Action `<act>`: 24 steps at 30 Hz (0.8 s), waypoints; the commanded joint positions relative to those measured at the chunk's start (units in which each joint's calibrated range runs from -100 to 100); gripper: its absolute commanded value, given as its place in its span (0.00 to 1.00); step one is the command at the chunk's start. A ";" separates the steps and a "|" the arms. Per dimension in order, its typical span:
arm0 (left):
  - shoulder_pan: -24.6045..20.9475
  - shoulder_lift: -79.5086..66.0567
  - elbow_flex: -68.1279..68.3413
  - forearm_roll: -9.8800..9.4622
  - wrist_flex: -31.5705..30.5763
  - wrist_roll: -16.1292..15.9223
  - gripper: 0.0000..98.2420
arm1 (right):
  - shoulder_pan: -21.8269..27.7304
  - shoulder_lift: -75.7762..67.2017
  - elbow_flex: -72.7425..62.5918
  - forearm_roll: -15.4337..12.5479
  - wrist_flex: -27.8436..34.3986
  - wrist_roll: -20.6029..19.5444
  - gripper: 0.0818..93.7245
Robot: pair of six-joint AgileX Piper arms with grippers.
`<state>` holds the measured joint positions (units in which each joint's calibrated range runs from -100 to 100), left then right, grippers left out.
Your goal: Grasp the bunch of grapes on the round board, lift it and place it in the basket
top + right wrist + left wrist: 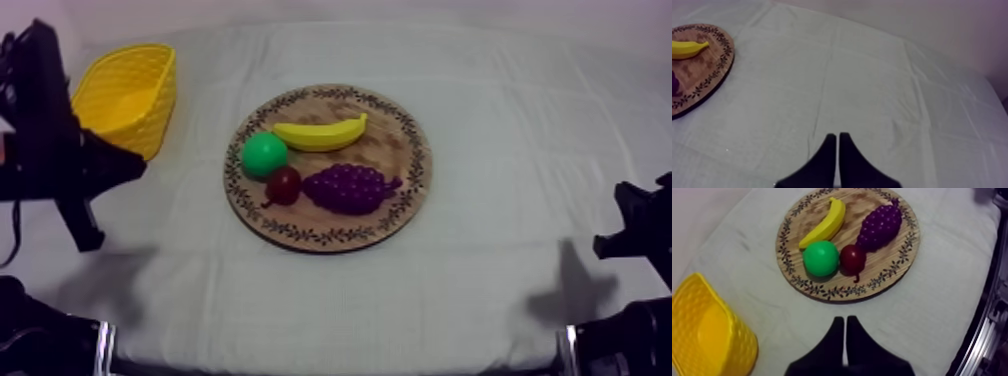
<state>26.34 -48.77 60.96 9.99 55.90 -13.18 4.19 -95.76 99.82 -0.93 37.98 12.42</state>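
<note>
The purple bunch of grapes (pixel 350 187) (pixel 881 224) lies on the round wooden board (pixel 395 140) (pixel 897 258), on its right half, with the small red fruit (pixel 284 184) (pixel 852 258) touching its left end. The yellow basket (pixel 125 90) (pixel 707 333) stands at the table's far left, empty as far as I can see. My left gripper (pixel 88 232) (pixel 844 322) hangs shut over bare cloth between basket and board, short of the board's rim. My right gripper (pixel 612 243) (pixel 837 136) is shut too, over cloth well to the right of the board (pixel 702 70).
A banana (pixel 320 133) (pixel 824 225) (pixel 687 48) lies across the back of the board. A round green fruit (pixel 264 154) (pixel 821 258) sits beside the red one. Bare cloth surrounds the board, widest to its right and front.
</note>
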 commanded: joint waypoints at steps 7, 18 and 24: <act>3.21 17.15 -16.43 -3.51 5.36 -2.17 0.00 | 0.02 0.00 -0.04 -0.02 0.00 -0.02 0.00; 12.00 34.57 -33.72 -10.29 12.08 -0.27 0.00 | 0.02 0.00 -0.04 -0.02 0.00 -0.01 0.00; 16.07 43.63 -41.91 -12.46 14.26 0.92 0.00 | 0.02 0.00 -0.04 -0.02 0.00 -0.03 0.00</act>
<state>41.18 -8.60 21.88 -2.21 69.54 -12.41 4.19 -95.76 99.82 -0.93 37.98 12.39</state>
